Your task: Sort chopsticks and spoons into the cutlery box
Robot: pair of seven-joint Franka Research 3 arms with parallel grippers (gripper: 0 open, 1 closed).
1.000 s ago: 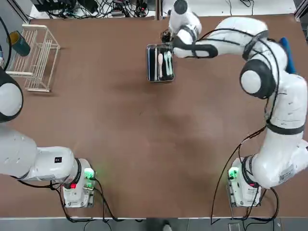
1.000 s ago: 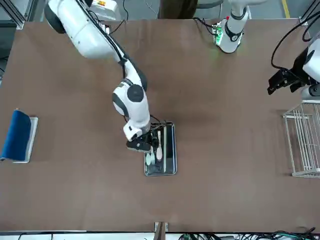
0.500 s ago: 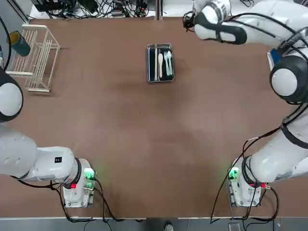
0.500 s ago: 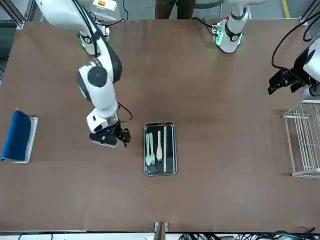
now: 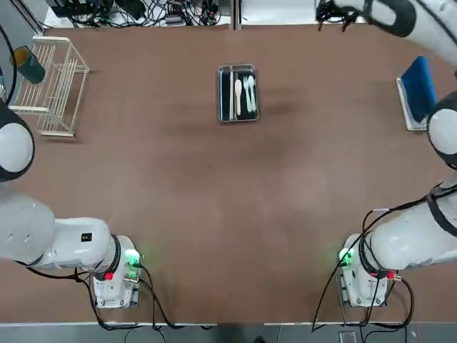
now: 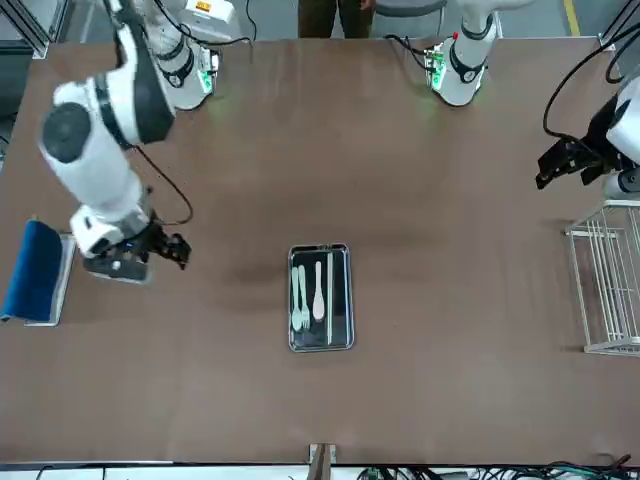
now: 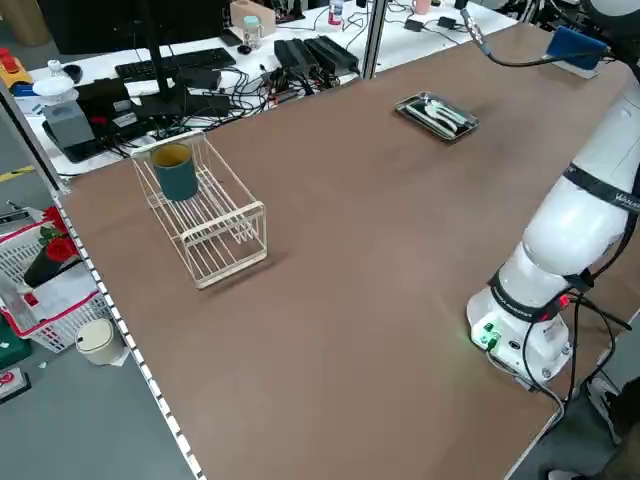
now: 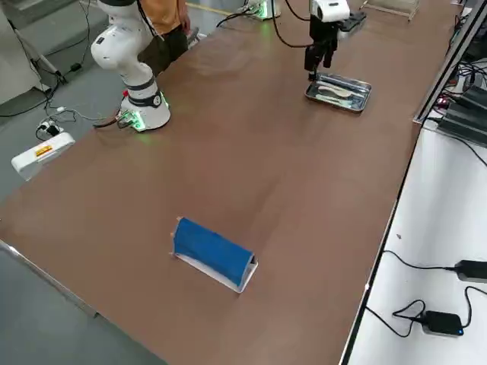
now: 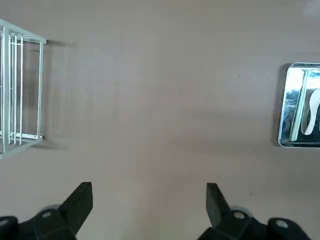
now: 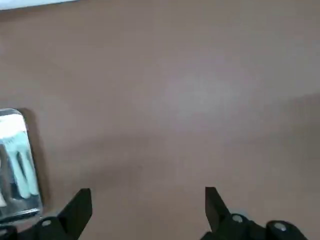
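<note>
The cutlery box (image 5: 238,115), a shiny metal tray, lies at the far middle of the table. In it lie a cream spoon (image 6: 317,290), two pale green spoons (image 6: 299,300) and thin pale chopsticks (image 6: 330,285), side by side lengthwise. My right gripper (image 6: 172,250) hangs open and empty well to the tray's right, near the far table edge (image 5: 330,12). Its wrist view shows open fingers (image 10: 80,204) over bare table, with the tray (image 10: 31,212) off to one side. My left gripper (image 6: 548,172) is parked open beside the wire rack, far from the tray (image 9: 287,102).
A white wire rack (image 5: 50,86) holding a teal cup (image 5: 28,64) stands at the far left. A grey tray with a blue item (image 5: 418,89) sits at the far right, close to the right gripper. Cables run behind the far edge. A person (image 6: 340,10) stands beyond the arm bases.
The right gripper has left the tray and swung away to the robot's right along the far edge. The spoons and chopsticks stay in the tray. The left arm has not moved.
</note>
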